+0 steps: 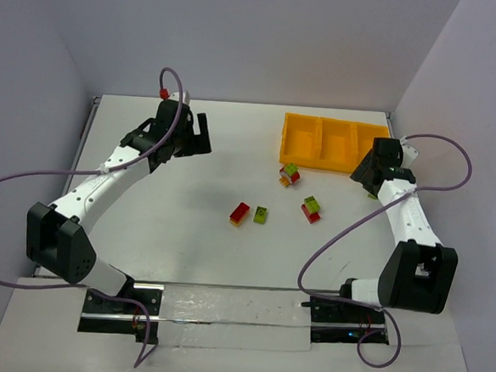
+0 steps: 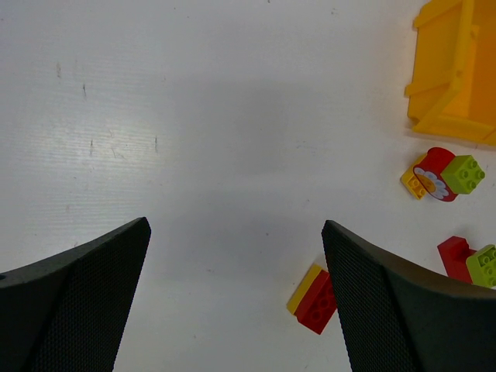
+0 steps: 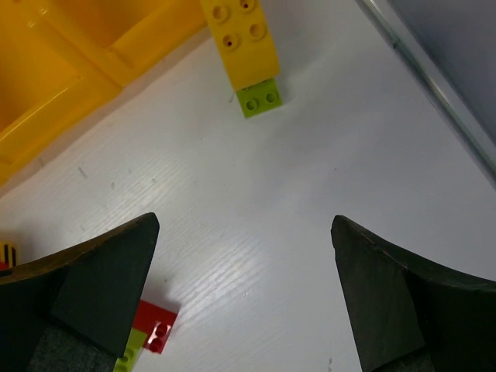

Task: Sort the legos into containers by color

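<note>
Legos (image 1: 240, 213) lie loose mid-table near the tray (image 1: 318, 164), none sorted yet, so left gripper (image 2: 236, 232) and right gripper (image 3: 246, 225) both hang spread wide, holding nothing; left over the table (image 2: 194, 116), right by a yellow-green pair (image 3: 252, 62) just beside the tray, prob. the first pick. Tray's 3 compartments look empty

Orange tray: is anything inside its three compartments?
The tray shows only bare floor in its left and middle compartments. The right compartment looks bare too, but the right arm covers its near right corner, so that part cannot be checked.
</note>
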Tool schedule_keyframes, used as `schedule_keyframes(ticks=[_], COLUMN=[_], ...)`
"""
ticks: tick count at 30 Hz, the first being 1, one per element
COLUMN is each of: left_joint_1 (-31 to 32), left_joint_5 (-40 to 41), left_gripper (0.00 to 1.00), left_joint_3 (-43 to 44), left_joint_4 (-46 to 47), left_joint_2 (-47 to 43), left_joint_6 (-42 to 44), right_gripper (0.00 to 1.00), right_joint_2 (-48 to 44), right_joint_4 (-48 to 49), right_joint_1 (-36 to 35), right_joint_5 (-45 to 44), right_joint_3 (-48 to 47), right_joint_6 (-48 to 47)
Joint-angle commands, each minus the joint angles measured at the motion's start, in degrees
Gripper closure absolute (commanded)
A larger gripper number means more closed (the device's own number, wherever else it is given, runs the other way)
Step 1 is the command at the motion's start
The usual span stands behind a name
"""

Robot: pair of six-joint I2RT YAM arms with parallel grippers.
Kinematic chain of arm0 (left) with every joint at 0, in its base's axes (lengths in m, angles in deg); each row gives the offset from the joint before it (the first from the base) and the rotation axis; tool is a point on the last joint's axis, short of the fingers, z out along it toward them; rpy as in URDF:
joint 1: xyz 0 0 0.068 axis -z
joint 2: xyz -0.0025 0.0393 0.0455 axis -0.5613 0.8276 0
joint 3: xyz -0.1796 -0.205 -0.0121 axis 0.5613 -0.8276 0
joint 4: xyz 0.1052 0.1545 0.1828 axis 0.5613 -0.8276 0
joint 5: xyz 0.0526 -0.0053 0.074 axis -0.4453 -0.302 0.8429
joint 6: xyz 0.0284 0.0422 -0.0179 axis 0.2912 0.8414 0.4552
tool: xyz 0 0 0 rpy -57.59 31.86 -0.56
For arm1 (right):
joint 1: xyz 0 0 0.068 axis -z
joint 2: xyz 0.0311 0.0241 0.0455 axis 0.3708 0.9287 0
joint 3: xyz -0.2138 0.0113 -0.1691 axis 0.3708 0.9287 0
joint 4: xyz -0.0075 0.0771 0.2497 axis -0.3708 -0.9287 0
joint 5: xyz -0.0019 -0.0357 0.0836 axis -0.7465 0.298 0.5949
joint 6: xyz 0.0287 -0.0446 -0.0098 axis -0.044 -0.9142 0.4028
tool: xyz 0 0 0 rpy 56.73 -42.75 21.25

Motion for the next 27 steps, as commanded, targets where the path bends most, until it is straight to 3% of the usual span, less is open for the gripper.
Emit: schedule_keyframes(ticks=[1, 9, 21, 27], left_joint_1=[-0.26, -0.26, -0.26, -0.26], left_joint_5=[-0.55, -0.05, 1.97, 2.48], left_gripper=[0.01, 0.01, 0.01, 0.01], left_joint_3=[3.42, 4.96, 7.52, 7.70], left_joint_4=[-0.13, -0.28, -1.16, -1.86], left_joint_2=[1.27, 4.41, 7.94, 7.95], left_joint_6=[1.91, 2.49, 2.12, 1.97], right_gripper=[0.00, 0.00, 0.01, 0.20], right_joint_2=[2.95, 11.41, 19.86, 21.39], right_joint_4=[6.37, 11.64, 16.32, 17.45], right_joint_1=[3.45, 7.47, 10.52, 10.80], right_joint_5=[-2.37, 1.55, 3.47, 6.12], right_joint_3=[-0.82, -3.79, -7.35, -8.64], right_joint_6=[-2.19, -9.40, -11.20, -10.61])
